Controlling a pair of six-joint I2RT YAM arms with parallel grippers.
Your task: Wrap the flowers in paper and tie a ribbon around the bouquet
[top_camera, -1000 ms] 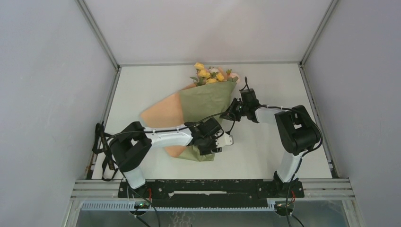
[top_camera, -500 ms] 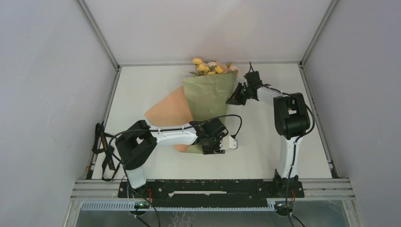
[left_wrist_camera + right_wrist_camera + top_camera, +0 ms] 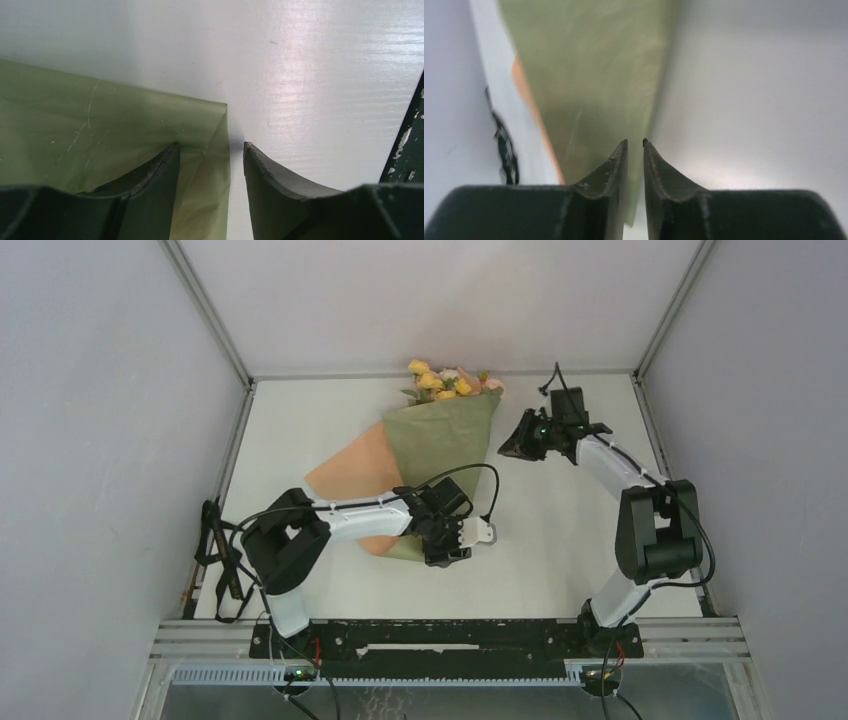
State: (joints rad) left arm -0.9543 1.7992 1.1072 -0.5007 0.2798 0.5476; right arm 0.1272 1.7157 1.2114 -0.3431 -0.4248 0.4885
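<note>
The bouquet (image 3: 432,465) lies flat on the table (image 3: 560,540), towards the far middle, its flowers (image 3: 445,383) pointing at the back wall and its narrow foot towards the arms. The paper (image 3: 100,125) is folded into a cone, olive-green side outward, with 1 peach-orange flap (image 3: 350,472) spread loose to the left of it. No ribbon is seen round the cone in any of the 3 views; a black strand (image 3: 213,540) hangs at the table's left edge, and whether that is ribbon or cable cannot be told. The left gripper (image 3: 210,146) sits at the foot of the cone with its jaws released and well parted: 1 finger (image 3: 150,170) rests over the green paper, the other over bare table, and the folded corner's edge runs between them, not pinched. The right gripper (image 3: 507,448) stands just beside the cone's right edge, near the wide end and apart from it; its jaws show a narrow gap with nothing between them, so it holds nothing. Judgement: wrapping is the step in hand and is only part done and not secured, since the flap lies open and neither arm grips the paper. The next move calls for both grippers to take hold of the paper, the left at the peach-orange flap and the right at the green cone; tying has not begun
</note>
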